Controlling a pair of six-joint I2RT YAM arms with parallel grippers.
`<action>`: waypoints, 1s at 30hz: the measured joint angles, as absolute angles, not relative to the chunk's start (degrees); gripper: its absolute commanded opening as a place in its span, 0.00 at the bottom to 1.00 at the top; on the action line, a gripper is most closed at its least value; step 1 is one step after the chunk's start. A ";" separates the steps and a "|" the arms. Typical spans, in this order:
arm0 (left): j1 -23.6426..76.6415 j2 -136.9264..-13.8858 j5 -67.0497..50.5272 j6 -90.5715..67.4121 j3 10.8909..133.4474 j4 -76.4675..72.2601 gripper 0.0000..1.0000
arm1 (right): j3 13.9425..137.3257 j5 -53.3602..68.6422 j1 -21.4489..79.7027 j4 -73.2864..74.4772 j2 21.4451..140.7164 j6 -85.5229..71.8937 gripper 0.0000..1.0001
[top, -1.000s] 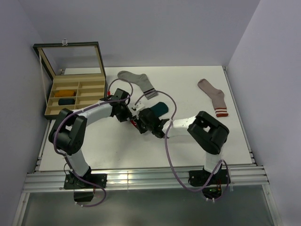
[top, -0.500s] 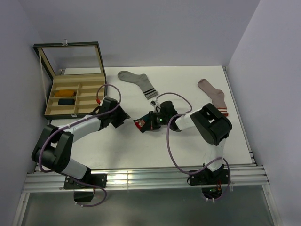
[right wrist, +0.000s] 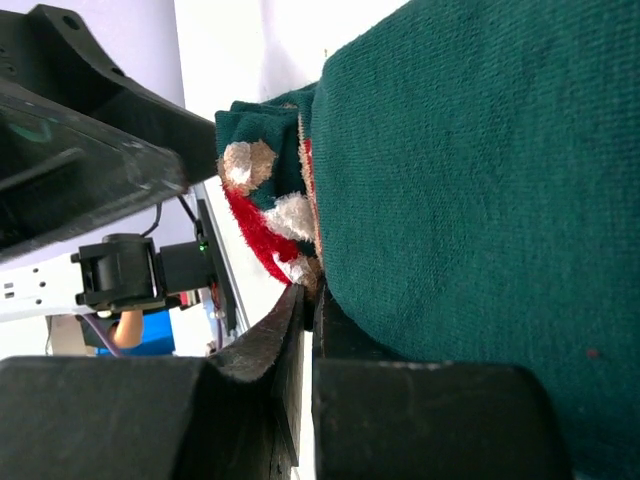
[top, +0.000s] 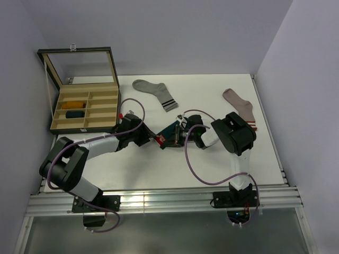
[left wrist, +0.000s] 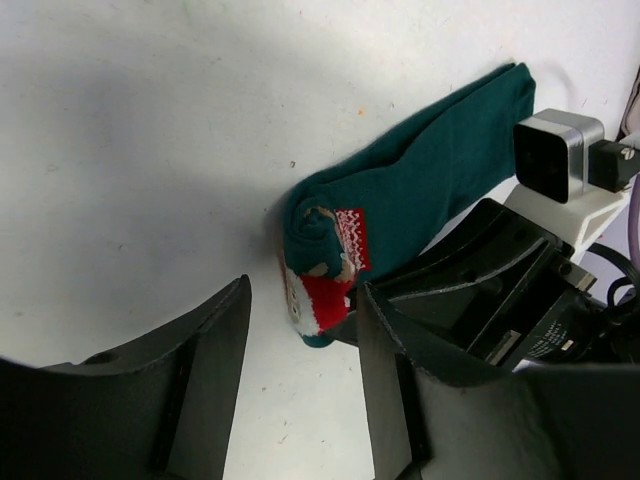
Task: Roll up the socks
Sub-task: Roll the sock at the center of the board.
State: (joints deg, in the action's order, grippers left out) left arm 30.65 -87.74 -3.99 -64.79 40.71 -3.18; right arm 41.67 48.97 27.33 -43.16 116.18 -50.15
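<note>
Centrally on the table (top: 222,159) lies the teal sock (top: 170,132), between the 2 grippers. It is partly rolled: the red-and-white figured end is curled up on the left arm's side, and the plain end lies flat toward the right arm.

Left gripper (left wrist: 302,292): jaws spread wide, 1 finger (left wrist: 215,340) on each side of the rolled end. Whether either one touches the sock cannot be told.

Right gripper (right wrist: 308,300): jaws almost pressed together, pinching a thin fold of the teal sock beside the roll. The rest of the cloth drapes over 1 finger (right wrist: 420,400).

Box (top: 85,126): far left of the table, lid upright. The orange sock (top: 74,104) and the navy sock (top: 76,113) sit in 2 adjoining compartments on its left side.

Grey sock (top: 156,92): flat, near the far edge. Pink sock (top: 241,108): flat, far right. Both lie well apart from the grippers.
</note>
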 measured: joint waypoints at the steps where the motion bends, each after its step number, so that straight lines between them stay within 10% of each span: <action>1: 30.83 -88.38 -4.25 -64.79 40.71 -3.73 0.51 | 42.00 49.15 27.31 -42.68 116.29 -50.13 0.00; 22: 31.79 -98.43 -4.95 -64.18 45.43 -7.14 0.33 | 46.54 51.59 26.74 -35.86 117.93 -49.95 0.01; 30: 32.38 -101.01 -3.79 -64.18 51.05 -0.49 0.09 | 48.23 47.75 26.87 -27.11 114.59 -44.62 0.28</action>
